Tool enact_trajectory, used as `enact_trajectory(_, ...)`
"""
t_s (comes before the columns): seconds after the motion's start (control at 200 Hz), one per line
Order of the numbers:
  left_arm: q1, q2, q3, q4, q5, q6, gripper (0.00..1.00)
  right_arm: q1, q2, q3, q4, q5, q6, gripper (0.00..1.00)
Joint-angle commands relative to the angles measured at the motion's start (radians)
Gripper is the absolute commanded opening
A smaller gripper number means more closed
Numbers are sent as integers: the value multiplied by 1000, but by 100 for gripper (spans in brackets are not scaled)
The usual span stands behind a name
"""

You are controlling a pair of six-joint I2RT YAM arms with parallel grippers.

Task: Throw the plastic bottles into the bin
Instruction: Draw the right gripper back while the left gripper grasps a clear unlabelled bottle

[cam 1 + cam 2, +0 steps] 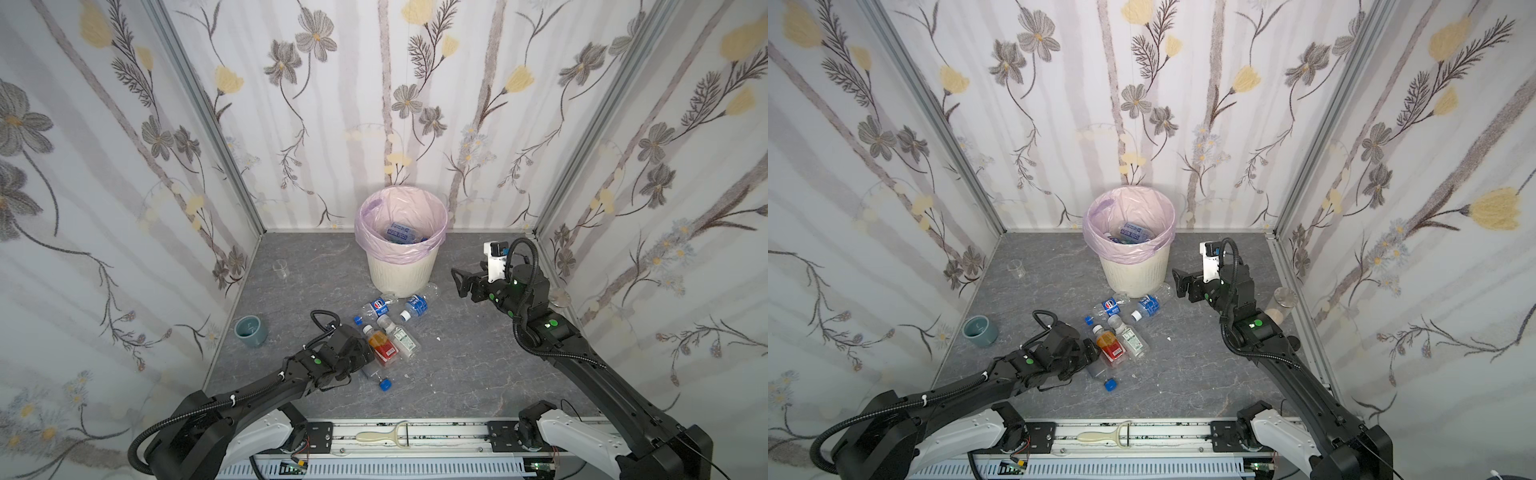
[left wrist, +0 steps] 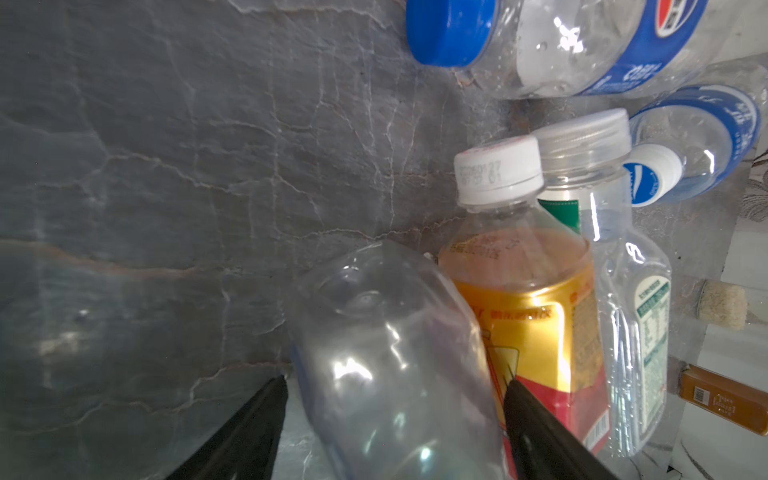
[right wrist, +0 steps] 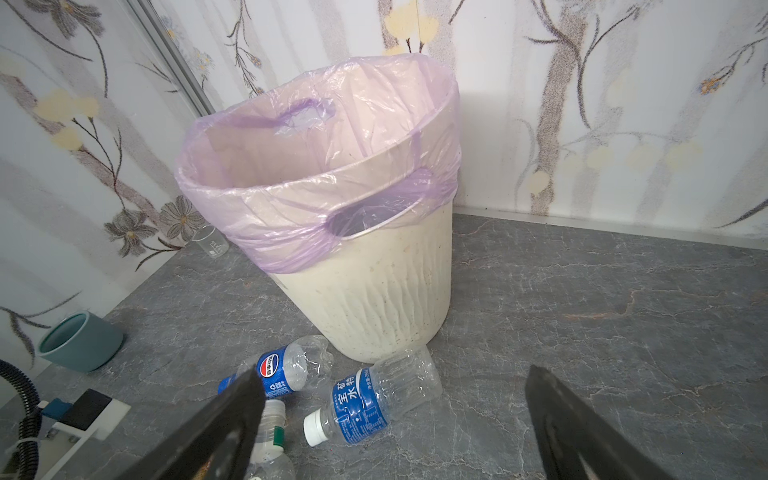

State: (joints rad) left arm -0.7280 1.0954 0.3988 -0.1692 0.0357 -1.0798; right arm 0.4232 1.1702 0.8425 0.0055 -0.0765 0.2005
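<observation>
Left wrist view, nearest: the left hand (image 2: 395,415) has its two dark fingers on either side of a clear unlabelled bottle (image 2: 390,353) lying on the grey worktop (image 2: 166,187), but whether they already clamp it I cannot tell. Just to its right, touching it, lies the orange-red bottle (image 2: 536,299) with a white cap, then a clear bottle with a green label (image 2: 631,324). To grasp well, the fingers should close squarely on the clear body without catching the orange-red neighbour, then lift straight up before swinging. Farther off, two blue-labelled bottles (image 1: 399,307) lie against the foot of the bin (image 1: 401,270), which stands at the far wall and already holds some bottles. To the right, the right hand (image 3: 395,428) hangs with fingers wide apart, empty, beside the bin. Open worktop lies to the left and near; a teal cup (image 1: 250,331) and clear cup (image 1: 281,268) sit by the left wall.
</observation>
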Motion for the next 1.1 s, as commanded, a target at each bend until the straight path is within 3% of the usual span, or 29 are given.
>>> enact_trajectory(0.0, -6, 20, -3, 27, -21, 12, 74, -3, -9, -8, 35, 3, -1, 98)
enact_trajectory(0.195, -6, -12, -48, 13, -47, 20, 62, -4, -19, -24, 28, 11, -3, 98)
enact_trajectory(0.42, -6, -16, -45, -36, -74, 57, 56, -4, -11, -34, 25, 9, -3, 98)
enact_trajectory(0.615, -6, -22, -3, -95, -108, 108, 43, -4, -17, -48, 22, 12, -1, 98)
enact_trajectory(1.094, -3, -283, 152, -176, -227, 248, 40, -4, -54, -82, -7, 18, 7, 97)
